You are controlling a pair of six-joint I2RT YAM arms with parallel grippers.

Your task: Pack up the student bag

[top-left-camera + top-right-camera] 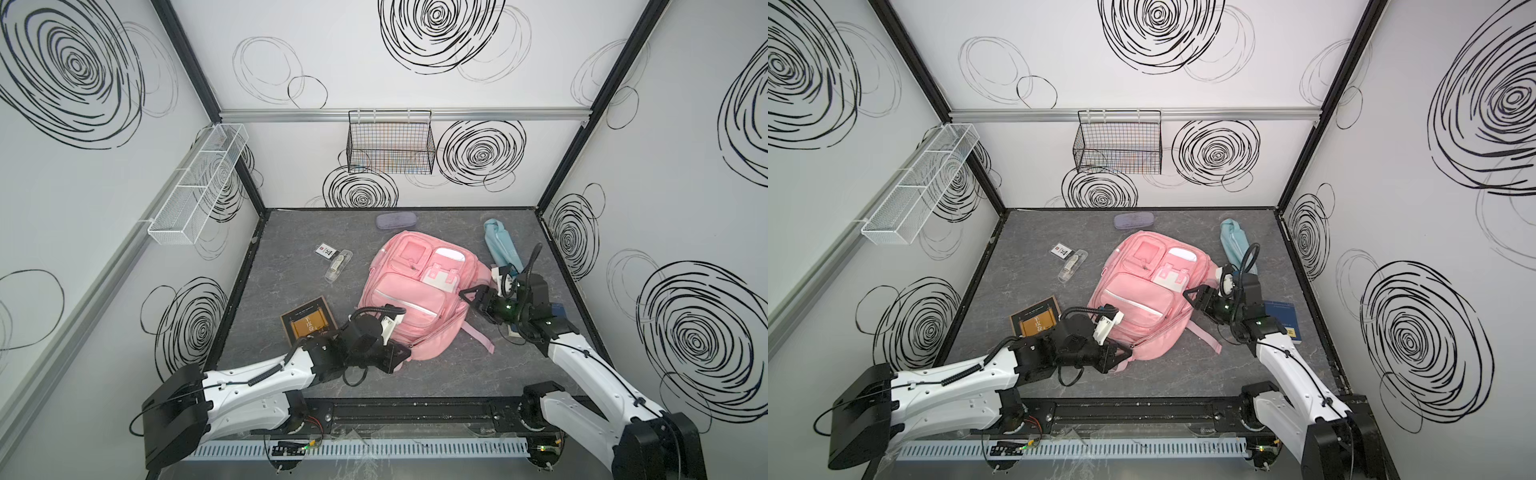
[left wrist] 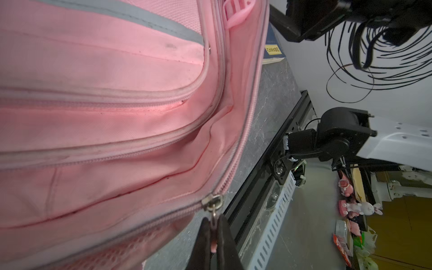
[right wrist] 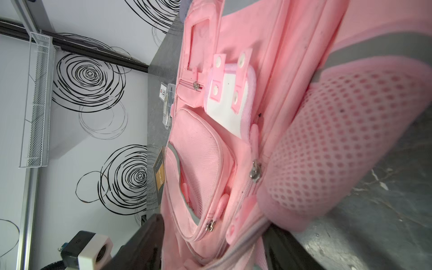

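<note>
The student bag (image 1: pixel 411 299) (image 1: pixel 1138 299), a large pink backpack, lies face up in the middle of the grey table. At its near left corner my left gripper (image 1: pixel 400 353) (image 2: pixel 214 225) is shut on the pink pull tab (image 2: pixel 213 244) of the main zip, just below the metal slider (image 2: pixel 211 201). My right gripper (image 1: pixel 471 297) (image 3: pixel 212 243) stands open at the bag's right edge. Its two dark fingers (image 3: pixel 145 240) are wide apart, with the bag's zipped side seam and mesh strap padding (image 3: pixel 339 152) lying between them.
A brown-framed book (image 1: pixel 309 322), a badge card (image 1: pixel 326 251) and a clear pen case (image 1: pixel 338 266) lie left of the bag. A purple case (image 1: pixel 397 220) sits behind it, a light-blue pouch (image 1: pixel 500 245) at back right, and a blue book (image 1: pixel 1281 320) under my right arm.
</note>
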